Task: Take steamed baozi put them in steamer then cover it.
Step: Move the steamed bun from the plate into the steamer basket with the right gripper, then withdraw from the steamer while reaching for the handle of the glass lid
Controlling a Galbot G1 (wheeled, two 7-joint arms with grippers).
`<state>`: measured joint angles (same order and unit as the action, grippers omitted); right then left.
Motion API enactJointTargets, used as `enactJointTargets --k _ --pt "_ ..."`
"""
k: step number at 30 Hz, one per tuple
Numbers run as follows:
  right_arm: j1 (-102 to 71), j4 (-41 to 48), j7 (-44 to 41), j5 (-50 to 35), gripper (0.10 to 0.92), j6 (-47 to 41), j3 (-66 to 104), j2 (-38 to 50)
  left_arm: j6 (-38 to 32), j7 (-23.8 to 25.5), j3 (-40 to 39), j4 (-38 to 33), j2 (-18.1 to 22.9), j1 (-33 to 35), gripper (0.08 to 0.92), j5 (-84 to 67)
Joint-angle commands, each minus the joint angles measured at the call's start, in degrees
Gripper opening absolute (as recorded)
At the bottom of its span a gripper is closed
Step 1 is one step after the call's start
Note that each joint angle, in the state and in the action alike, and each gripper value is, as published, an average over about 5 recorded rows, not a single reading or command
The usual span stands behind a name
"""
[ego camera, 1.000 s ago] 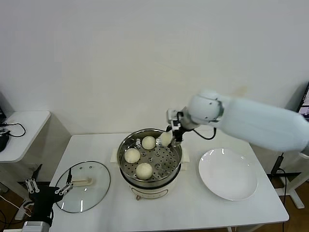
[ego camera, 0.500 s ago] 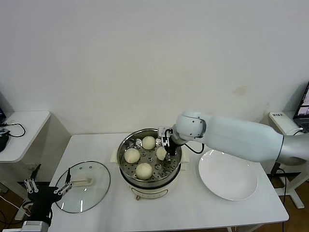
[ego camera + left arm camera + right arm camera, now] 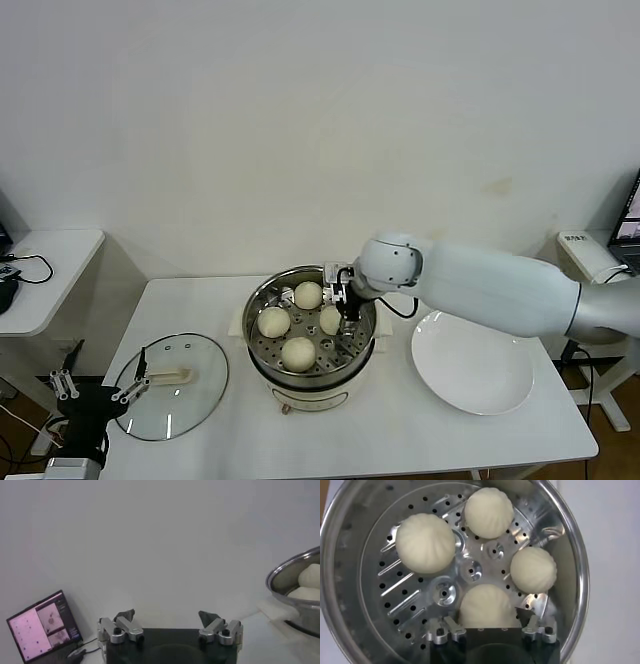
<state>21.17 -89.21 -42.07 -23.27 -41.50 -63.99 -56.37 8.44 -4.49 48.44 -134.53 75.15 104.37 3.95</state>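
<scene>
The right gripper [image 3: 489,625], fingers spread, straddles the fourth baozi [image 3: 489,607] at the steamer's [image 3: 262,300] three o'clock; the left gripper [image 3: 170,626] idles open.

Looking down into the steamer [image 3: 350,580], four buns sit on its perforated floor around the centre hub, apart from one another. The right gripper [image 3: 487,629] holds its fingers [image 3: 442,630] spread either side of the nearest bun [image 3: 487,607], which rests on the floor between them.
</scene>
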Motion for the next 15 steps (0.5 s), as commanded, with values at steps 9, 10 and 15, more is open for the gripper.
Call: enactJointTargets --k 9,10,15 --pt "-14.0 -14.1 37.1 -12.2 0.823 13.3 17.2 18.5 -0.3 0.3 -0.9 1.3 -0.4 -1.3 0.823 -1.1" --pt "-18.0 -14.6 41.4 -12.6 0.823 16.4 20.0 19.7 -0.6 0.3 -1.1 1.5 -0.4 -1.6 0.823 -1.4" --pt "-43.4 -15.0 52.5 -8.2 0.823 31.6 44.4 21.6 -3.2 0.7 -2.2 3.1 -0.3 -2.4 0.823 -2.3"
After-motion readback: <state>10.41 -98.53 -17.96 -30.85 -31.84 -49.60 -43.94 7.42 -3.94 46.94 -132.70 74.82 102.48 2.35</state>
